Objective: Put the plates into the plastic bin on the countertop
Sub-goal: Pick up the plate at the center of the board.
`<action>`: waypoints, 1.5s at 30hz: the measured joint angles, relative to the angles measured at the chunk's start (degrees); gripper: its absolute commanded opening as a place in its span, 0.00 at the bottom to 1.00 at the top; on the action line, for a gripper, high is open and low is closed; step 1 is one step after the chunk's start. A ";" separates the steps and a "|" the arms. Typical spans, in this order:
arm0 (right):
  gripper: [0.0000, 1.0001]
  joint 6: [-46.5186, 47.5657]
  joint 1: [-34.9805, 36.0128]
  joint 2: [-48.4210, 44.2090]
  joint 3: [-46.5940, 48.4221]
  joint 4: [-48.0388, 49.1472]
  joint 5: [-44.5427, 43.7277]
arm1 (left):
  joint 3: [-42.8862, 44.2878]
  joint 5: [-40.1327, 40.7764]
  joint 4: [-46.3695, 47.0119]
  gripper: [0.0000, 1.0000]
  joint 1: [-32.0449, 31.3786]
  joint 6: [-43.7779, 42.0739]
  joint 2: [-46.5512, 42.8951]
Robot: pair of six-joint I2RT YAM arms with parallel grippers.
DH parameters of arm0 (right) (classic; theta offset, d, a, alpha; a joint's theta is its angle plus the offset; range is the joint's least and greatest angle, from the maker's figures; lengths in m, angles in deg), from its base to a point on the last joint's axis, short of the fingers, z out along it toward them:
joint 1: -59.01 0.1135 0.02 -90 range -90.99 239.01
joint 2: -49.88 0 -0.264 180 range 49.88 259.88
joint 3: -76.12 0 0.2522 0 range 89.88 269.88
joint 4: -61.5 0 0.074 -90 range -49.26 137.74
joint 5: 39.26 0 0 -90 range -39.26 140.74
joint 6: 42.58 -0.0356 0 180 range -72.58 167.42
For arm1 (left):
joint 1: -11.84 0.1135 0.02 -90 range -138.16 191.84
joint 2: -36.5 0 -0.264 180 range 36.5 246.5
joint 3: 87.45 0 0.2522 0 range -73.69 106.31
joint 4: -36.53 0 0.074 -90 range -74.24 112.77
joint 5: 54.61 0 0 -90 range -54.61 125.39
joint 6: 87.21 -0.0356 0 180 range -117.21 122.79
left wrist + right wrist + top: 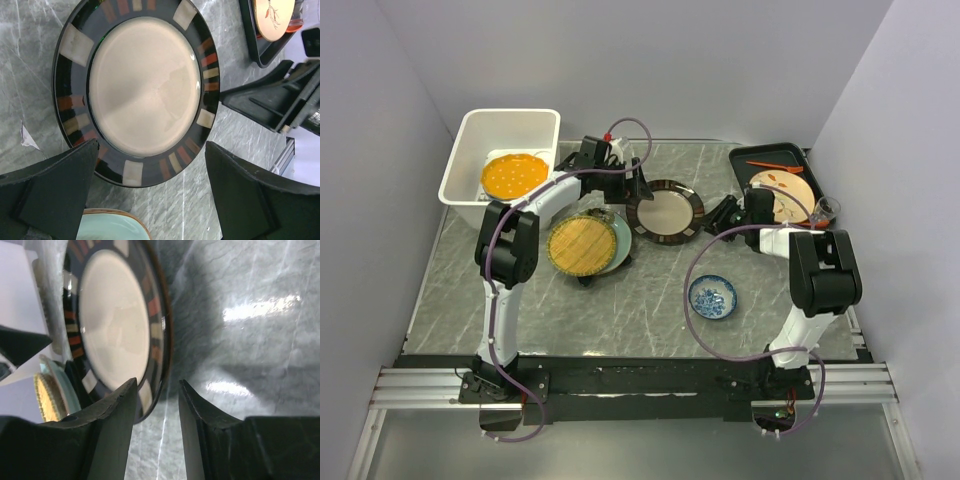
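The dark brown plate (665,212) with a cream centre lies flat on the countertop (650,300). My left gripper (636,188) is open above its far-left rim; in the left wrist view (150,185) the plate (145,85) lies beyond the fingers. My right gripper (722,214) is closing at the plate's right edge, and the rim (161,355) shows in the narrow gap between its fingers (156,390). The orange dotted plate (513,176) lies in the white plastic bin (470,130). The yellow woven plate (580,246) rests on a pale green plate (619,240).
A small blue-and-white dish (713,297) sits front right. A black tray (760,158) at the back right holds a tan plate (790,200), with a glass (827,208) beside it. Side walls close in left and right.
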 measured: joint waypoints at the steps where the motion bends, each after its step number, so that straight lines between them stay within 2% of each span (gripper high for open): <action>1: 0.43 -0.02 0.15 0.57 0.28 -0.02 -0.07 | -0.04 0.00 -0.02 0.92 0.00 0.00 0.00; 2: 0.42 0.00 0.26 1.27 0.74 -0.20 -0.22 | -0.07 0.00 0.02 0.92 0.00 0.00 0.00; 3: 0.33 0.00 0.35 1.88 1.16 -0.37 -0.37 | -0.11 0.00 -0.02 0.92 0.00 -0.02 0.00; 6: 0.19 -0.02 0.90 3.82 2.78 -0.50 -1.05 | -0.20 0.02 -0.11 0.92 0.00 -0.22 0.00; 12: 0.01 -0.52 1.16 3.96 2.91 -0.44 -1.49 | -1.01 0.44 -0.28 0.92 0.00 -1.07 0.00; 18: 0.00 -1.05 1.11 2.40 2.71 -0.39 -1.53 | -1.22 0.48 -0.15 0.92 0.00 -1.07 0.00; 33: 0.00 0.09 -0.96 -9.16 -2.40 -3.28 -4.07 | -0.33 -0.28 0.98 0.91 0.00 -0.85 1.44; 45: 0.00 0.28 -2.47 -8.90 -5.01 -1.84 -4.00 | 5.35 0.09 0.42 0.91 0.00 -0.85 8.57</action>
